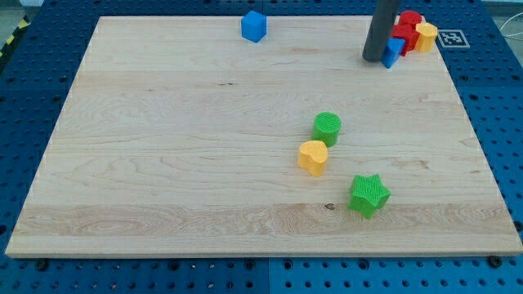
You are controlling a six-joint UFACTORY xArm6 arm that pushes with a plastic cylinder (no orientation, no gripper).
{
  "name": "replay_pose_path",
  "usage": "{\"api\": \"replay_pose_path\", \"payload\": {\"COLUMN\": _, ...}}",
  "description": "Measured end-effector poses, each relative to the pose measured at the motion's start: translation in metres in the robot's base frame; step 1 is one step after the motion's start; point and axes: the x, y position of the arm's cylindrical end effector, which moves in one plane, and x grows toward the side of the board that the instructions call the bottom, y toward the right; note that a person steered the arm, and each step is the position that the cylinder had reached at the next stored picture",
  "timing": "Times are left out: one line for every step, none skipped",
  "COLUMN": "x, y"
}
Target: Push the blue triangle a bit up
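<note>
One target: small blue triangular plastic block (393, 52) touched my tip (373, 60), on its right.
Tip state: plain rod, nothing clamped.
Advice: reposition below block, push gently upward.

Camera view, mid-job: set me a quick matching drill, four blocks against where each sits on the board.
Blocks:
1. blue cube
2. blue triangle
3. green star
4. yellow heart

Places:
A. lowest on the board, toward the view's right
B. top edge, left of centre-right cluster, alone
C. just below-left of the green cylinder
D. touching my tip, beside the red blocks

Pairs: 1-B, 2-D, 3-A, 4-C
</note>
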Motion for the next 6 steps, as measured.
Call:
{"api": "replay_pose_path", "payload": {"x": 0.019, "y": 0.005}}
{"api": "replay_pose_path", "payload": {"x": 0.019, "y": 0.033}}
{"api": "replay_pose_path", "payload": {"x": 0.019, "y": 0.065}}
{"api": "replay_pose_path", "payload": {"x": 0.019, "y": 0.061}}
{"api": "replay_pose_path", "payload": {"x": 0.014, "y": 0.037}}
{"api": "replay_pose_path", "payload": {"x": -0.007, "y": 0.033}}
